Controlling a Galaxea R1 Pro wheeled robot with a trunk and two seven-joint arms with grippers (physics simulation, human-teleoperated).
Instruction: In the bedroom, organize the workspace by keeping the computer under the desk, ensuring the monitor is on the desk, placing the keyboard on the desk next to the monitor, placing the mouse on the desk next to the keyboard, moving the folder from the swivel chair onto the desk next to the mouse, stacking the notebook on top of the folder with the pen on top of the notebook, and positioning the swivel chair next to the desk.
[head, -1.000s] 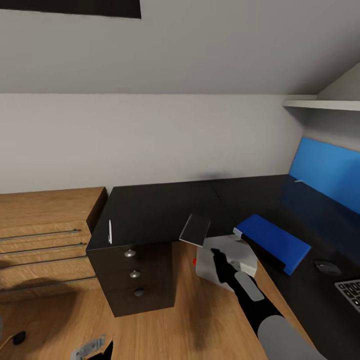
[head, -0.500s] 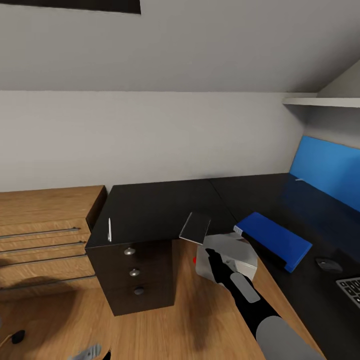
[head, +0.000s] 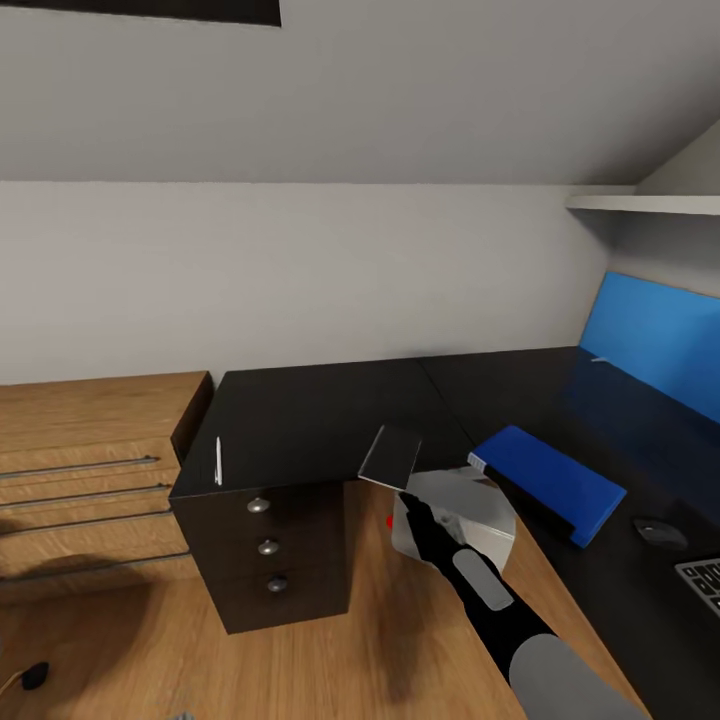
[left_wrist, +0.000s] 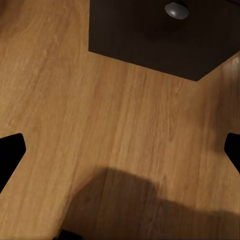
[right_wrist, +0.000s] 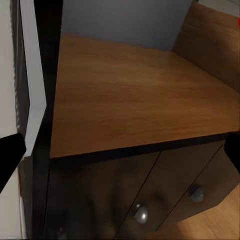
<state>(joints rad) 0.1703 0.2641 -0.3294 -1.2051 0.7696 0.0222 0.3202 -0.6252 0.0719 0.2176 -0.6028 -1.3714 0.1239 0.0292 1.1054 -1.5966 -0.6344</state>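
Black right arm (head: 470, 580) has crept forward toward the dark notebook (head: 390, 457) at the desk's edge, gripper open; blue folder (head: 548, 482) on desk (head: 300, 410) awaits stacking.

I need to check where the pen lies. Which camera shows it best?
The head view: the white pen lies on the black desk, near its edge above the drawers. The left wrist view gives floor and one drawer knob, the right wrist view the drawer fronts; I can't find a pen there.
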